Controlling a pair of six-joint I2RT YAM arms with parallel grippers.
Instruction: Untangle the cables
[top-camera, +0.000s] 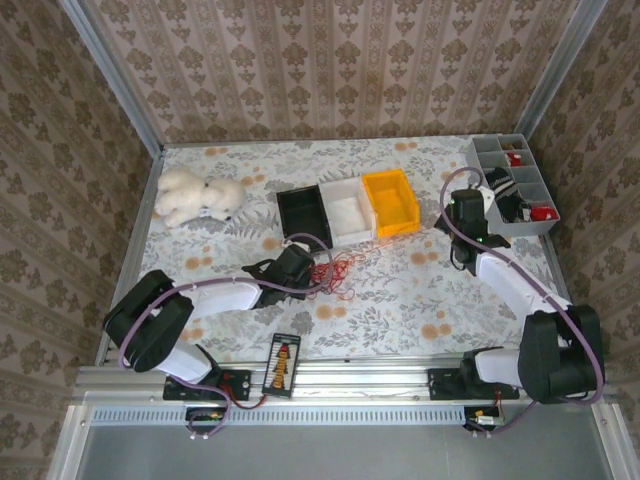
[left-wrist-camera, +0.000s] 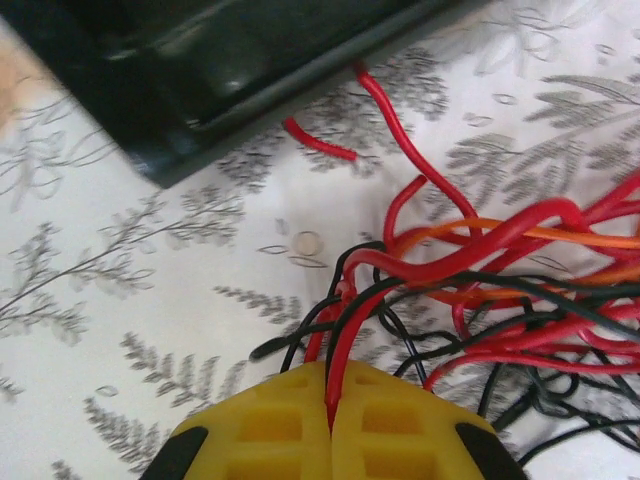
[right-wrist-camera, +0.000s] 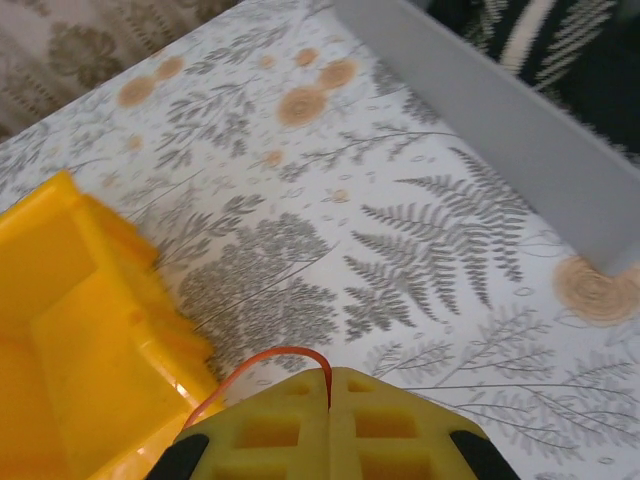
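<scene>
Cables (left-wrist-camera: 500, 280) lie in a loose red-and-black tangle directly ahead and to the right of the left gripper (left-wrist-camera: 330, 390), whose yellow fingers are pressed together on one red strand (left-wrist-camera: 345, 345). Black bin (left-wrist-camera: 200, 70) sits beyond the tangle. Right gripper (right-wrist-camera: 330, 385) is likewise pinched closed, clamping a thin orange strand (right-wrist-camera: 280, 350), with the yellow bin (right-wrist-camera: 70, 300) just to its left.

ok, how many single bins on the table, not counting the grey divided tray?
3, side by side in one row in the top view: black bin on the left, white bin in the middle, yellow bin on the right. None looks hidden.
</scene>
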